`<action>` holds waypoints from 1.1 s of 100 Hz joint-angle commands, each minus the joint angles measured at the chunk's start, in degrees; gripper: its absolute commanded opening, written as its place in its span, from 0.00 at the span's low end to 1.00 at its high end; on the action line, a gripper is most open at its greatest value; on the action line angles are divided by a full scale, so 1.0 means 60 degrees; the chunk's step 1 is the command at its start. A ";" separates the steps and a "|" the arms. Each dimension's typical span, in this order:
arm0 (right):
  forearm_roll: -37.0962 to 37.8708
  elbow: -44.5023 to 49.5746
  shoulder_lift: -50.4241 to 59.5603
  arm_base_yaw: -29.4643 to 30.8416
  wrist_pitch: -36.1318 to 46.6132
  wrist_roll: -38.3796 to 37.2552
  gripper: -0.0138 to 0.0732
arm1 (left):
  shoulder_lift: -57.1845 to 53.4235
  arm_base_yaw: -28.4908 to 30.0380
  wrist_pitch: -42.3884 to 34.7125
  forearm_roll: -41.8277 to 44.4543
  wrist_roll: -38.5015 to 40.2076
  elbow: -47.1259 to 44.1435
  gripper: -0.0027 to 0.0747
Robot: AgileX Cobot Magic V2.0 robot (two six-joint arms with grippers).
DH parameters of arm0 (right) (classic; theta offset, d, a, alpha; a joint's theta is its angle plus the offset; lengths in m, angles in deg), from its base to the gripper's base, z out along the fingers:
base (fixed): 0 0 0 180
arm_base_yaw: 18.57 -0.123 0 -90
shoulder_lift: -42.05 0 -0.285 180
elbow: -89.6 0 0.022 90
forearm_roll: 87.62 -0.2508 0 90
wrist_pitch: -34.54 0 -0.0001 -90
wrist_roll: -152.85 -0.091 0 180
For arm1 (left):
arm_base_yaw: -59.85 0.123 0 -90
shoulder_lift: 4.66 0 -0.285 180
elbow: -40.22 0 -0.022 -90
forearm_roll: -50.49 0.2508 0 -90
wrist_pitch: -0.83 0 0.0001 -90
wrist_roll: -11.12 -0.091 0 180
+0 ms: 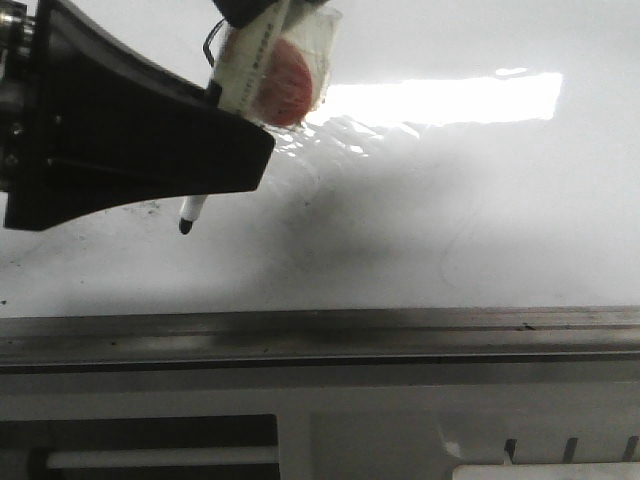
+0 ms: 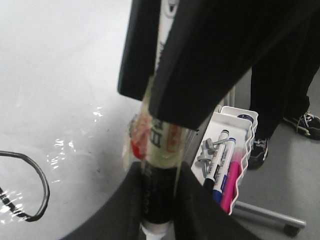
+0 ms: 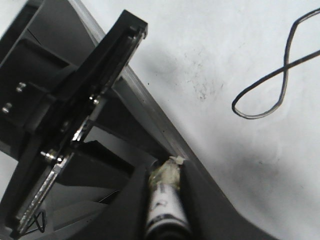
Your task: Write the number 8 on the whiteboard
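Observation:
The whiteboard (image 1: 450,200) fills the front view, glossy white. My left gripper (image 1: 222,100) comes in from the left, shut on a marker (image 1: 245,60) wrapped in tape with a red patch. The marker's black tip (image 1: 187,225) is held away from the board. My right gripper (image 1: 250,10) is shut on the marker's upper end. The left wrist view shows my left gripper (image 2: 157,172) round the marker (image 2: 160,145) and the right gripper (image 2: 200,60) above it. Parts of the number 8 show as a thin black loop (image 3: 265,95) and a curve (image 2: 42,192). My right gripper (image 3: 167,170) holds the taped marker (image 3: 165,205).
A grey metal rail (image 1: 400,330) runs along the board's near edge. Glare (image 1: 440,100) and wrinkled film (image 1: 330,135) lie mid-board. A white tray (image 2: 247,122) beside the board holds several markers (image 2: 220,165). A person's legs and shoes (image 2: 300,120) stand beyond it.

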 commanded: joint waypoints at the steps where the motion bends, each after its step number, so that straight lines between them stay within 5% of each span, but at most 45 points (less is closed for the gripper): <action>1: 0.0135 -0.0239 0.0231 0.0000 0.0422 0.0086 0.44 | -0.0102 -0.0048 -0.0708 -0.0578 0.0423 0.0323 0.01; 13: 0.0311 -0.0239 0.0231 0.0000 0.0422 0.0086 0.63 | -0.0223 -0.0048 -0.0263 -0.1495 0.0802 0.0323 0.01; 32: 0.0331 -0.0239 0.0231 0.0000 0.0384 0.0086 0.59 | -0.0766 0.0446 0.2302 -0.4402 0.0802 0.0463 0.01; 48: 0.0331 -0.0239 0.0231 0.0000 0.0342 0.0086 0.59 | -0.0582 0.1196 0.2467 -0.6125 0.0802 0.0534 0.01; 75: 0.0331 -0.0239 0.0231 0.0000 -0.0130 0.0084 0.58 | -0.0485 0.1972 0.2488 -0.6647 0.0802 0.0627 0.01; 110: 0.0148 -0.0239 0.0231 0.0000 -0.0387 -0.0003 0.46 | -0.0485 0.2156 0.2227 -0.6629 0.0802 0.0627 0.05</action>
